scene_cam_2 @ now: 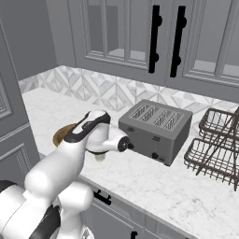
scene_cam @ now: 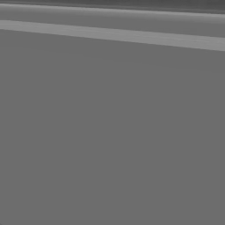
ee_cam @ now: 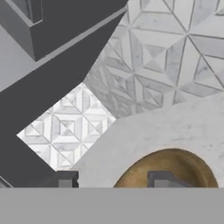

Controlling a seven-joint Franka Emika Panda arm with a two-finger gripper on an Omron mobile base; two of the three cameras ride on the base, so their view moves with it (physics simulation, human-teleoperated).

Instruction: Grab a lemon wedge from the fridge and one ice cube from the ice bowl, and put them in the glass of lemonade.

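1. Nearest in, the gripper (ee_cam: 114,180) shows its two dark finger tips (ee_cam: 66,179) apart in the hand view, nothing visible between them; jaws parted, holding nothing that can be seen.
2. Just beyond the tips, the ice bowl (ee_cam: 199,168), tan-brown and shallow, sits on the marble counter (ee_cam: 144,135); in the right base view its rim (scene_cam_2: 59,134) peeks out left of the arm's wrist; any cube inside is hidden, so its place cannot be told.
3. Under the wrist a pale rounded shape, likely the glass of lemonade (scene_cam_2: 99,158), stands just beside the bowl; mostly covered by the arm.
4. An ice cube should be light, hard and slippery; a square pinch across two flat faces looks safest; squeezing on a corner risks it squirting out.
5. Further right, the toaster (scene_cam_2: 156,128); then a wire rack (scene_cam_2: 214,149).
6. Farthest, the tiled backsplash (ee_cam: 166,57) and glazed cabinets (scene_cam_2: 135,32) with black handles.
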